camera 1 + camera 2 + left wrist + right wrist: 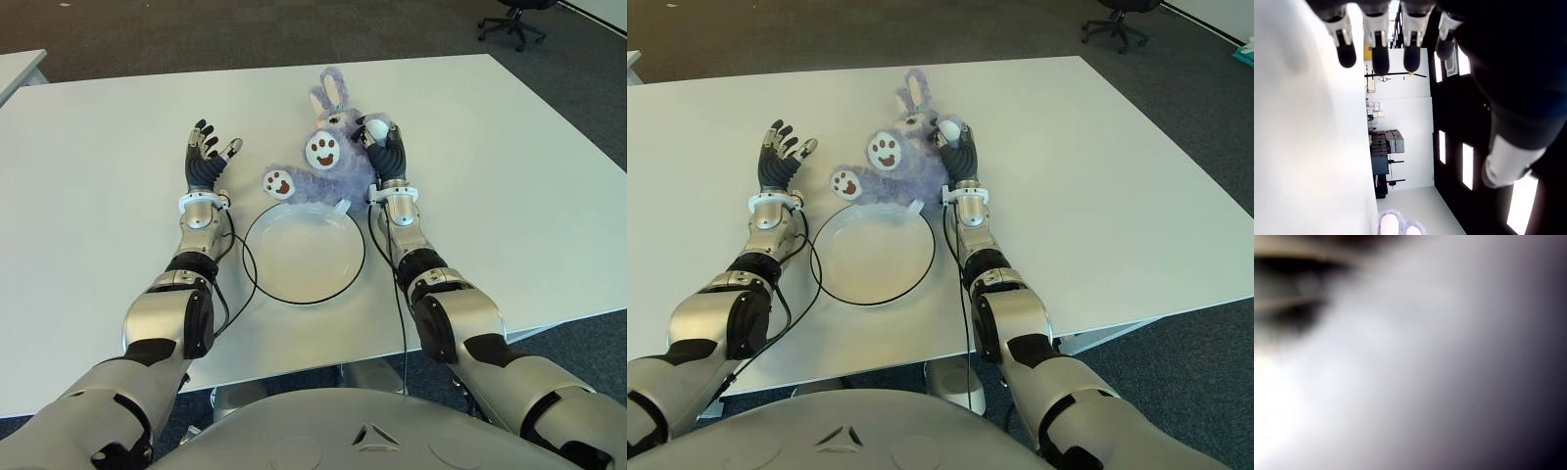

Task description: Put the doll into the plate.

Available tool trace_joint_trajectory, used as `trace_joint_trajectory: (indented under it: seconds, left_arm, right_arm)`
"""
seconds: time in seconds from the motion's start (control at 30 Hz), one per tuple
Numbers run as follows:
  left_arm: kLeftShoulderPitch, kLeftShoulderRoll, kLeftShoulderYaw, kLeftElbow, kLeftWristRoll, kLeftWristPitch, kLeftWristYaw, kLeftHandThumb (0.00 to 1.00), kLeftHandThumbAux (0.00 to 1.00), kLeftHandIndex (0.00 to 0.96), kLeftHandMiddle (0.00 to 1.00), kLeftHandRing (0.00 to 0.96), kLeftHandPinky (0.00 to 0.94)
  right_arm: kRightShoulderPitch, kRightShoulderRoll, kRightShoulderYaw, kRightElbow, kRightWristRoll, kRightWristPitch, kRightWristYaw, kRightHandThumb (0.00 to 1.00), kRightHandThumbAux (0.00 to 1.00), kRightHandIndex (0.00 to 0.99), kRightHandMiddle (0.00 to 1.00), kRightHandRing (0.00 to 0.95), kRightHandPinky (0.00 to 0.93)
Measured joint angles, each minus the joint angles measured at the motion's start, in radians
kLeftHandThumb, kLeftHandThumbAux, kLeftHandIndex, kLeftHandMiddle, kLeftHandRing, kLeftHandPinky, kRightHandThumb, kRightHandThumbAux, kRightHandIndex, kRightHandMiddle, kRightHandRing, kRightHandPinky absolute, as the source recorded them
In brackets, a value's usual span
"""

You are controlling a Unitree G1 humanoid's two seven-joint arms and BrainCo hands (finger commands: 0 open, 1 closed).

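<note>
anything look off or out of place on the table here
Nothing is spilled or damaged. The doll lies on its back just beyond the plate, not in it. The right hand is against its side; the left hand is open and empty.

From the head we look forward and down through two eyes set slightly apart; both share the white surface [509, 176], the plate [294, 257], the doll [338, 157] and both forearms. Our left wrist camera sits close behind the left hand's fingers [1380, 54], facing along them into the room. Our right wrist camera is pressed so near something pale that we see only a blur.
</note>
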Motion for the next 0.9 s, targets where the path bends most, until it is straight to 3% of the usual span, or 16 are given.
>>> trace_joint_trajectory:
  seconds: [0.9]
  left_arm:
    - [-0.002,-0.001,0.0,0.0,0.0,0.0,0.0,0.104,0.7,0.02,0.124,0.131,0.115]
  right_arm:
    - [-0.009,0.001,-0.039,0.007,0.014,-0.026,0.011,0.831,0.685,0.381,0.564,0.631,0.572]
